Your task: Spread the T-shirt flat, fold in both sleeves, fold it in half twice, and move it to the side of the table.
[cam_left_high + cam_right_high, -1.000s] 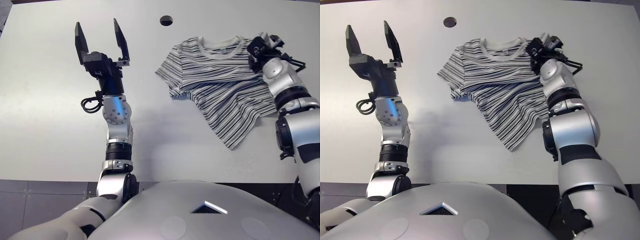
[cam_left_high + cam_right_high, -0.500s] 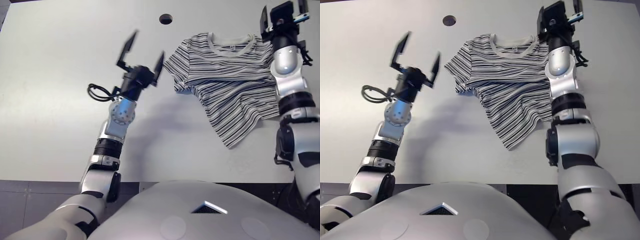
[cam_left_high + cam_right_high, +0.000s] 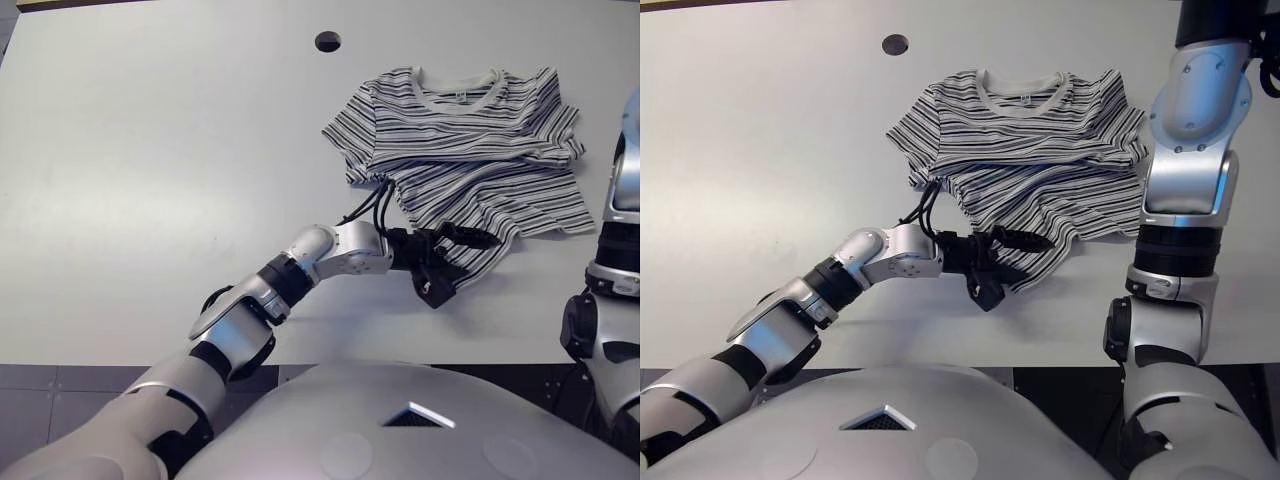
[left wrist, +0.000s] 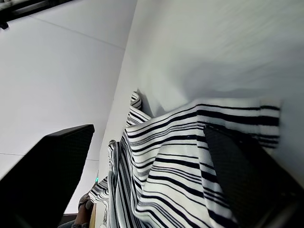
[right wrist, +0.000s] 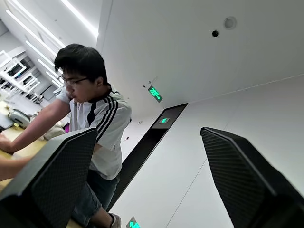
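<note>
The black-and-white striped T-shirt (image 3: 470,150) lies rumpled on the white table (image 3: 150,180), collar at the far side and its lower part creased on a slant. My left gripper (image 3: 452,263) is low at the shirt's near hem corner, open, one finger above the fabric and one in front of it. In the left wrist view the striped cloth (image 4: 166,166) runs between the spread fingers (image 4: 47,180). My right forearm (image 3: 1195,120) stands upright beside the shirt's right edge. The right gripper (image 5: 152,180) is open and points upward into the room, holding nothing.
A round cable hole (image 3: 327,41) sits in the table's far middle. Bare tabletop stretches left of the shirt and along the near edge. A black cable loop (image 3: 372,205) hangs off my left wrist, close to the shirt.
My left arm swung from the table's left middle down and right to the shirt's near hem. My right arm lifted off the shirt's right shoulder and rose upright.
</note>
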Available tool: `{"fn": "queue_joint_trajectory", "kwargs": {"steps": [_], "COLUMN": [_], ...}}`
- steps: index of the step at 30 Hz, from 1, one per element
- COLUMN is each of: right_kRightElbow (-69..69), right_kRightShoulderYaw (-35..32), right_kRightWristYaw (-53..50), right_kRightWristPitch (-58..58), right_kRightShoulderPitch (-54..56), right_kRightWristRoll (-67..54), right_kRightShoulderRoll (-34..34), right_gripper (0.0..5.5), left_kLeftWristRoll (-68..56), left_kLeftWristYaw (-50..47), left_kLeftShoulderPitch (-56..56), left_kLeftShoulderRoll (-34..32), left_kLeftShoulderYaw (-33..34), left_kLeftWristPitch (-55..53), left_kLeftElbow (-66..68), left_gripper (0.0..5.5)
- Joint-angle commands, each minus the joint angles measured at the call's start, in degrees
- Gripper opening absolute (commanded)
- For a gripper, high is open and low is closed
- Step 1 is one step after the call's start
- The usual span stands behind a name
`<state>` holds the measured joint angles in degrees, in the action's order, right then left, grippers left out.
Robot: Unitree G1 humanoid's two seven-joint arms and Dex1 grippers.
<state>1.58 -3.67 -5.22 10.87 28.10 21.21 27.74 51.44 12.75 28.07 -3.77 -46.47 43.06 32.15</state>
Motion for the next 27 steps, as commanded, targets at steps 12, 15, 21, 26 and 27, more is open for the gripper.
{"fn": "queue_joint_trajectory", "kwargs": {"steps": [12, 15, 21, 26, 27], "right_kRightElbow": [0.9, 0.9, 6.1, 8.4, 9.4], "right_kRightShoulderYaw": [3.9, 4.8, 8.0, 8.2, 8.4], "right_kRightWristYaw": [0.4, 0.9, 0.5, -0.1, -0.3], "right_kRightWristPitch": [0.3, 0.4, 1.5, 2.1, 2.4], "right_kRightShoulderPitch": [-1.3, -1.9, -2.7, -3.6, -3.5], "right_kRightWristRoll": [6.1, 6.4, 7.4, 7.3, 7.4], "right_kRightShoulderRoll": [-0.2, -0.5, -1.2, -0.9, -0.9], "right_gripper": [4.02, 4.02, 4.02, 4.02, 4.02], "left_kLeftWristRoll": [-3.1, -10.7, -26.6, -36.0, -38.3], "left_kLeftWristYaw": [6.7, 13.3, 19.1, 20.4, 20.6], "left_kLeftShoulderPitch": [-6.6, -13.0, -25.0, -35.5, -38.1], "left_kLeftShoulderRoll": [-19.3, -31.9, -48.5, -55.9, -57.8], "left_kLeftShoulderYaw": [-6.7, -5.5, 0.1, 4.5, 5.3], "left_kLeftWristPitch": [4.9, 6.7, 2.9, 0.6, 0.7], "left_kLeftElbow": [-3.1, -11.9, -26.6, -33.6, -35.4], "left_gripper": [4.32, 4.32, 4.32, 4.32, 4.32]}}
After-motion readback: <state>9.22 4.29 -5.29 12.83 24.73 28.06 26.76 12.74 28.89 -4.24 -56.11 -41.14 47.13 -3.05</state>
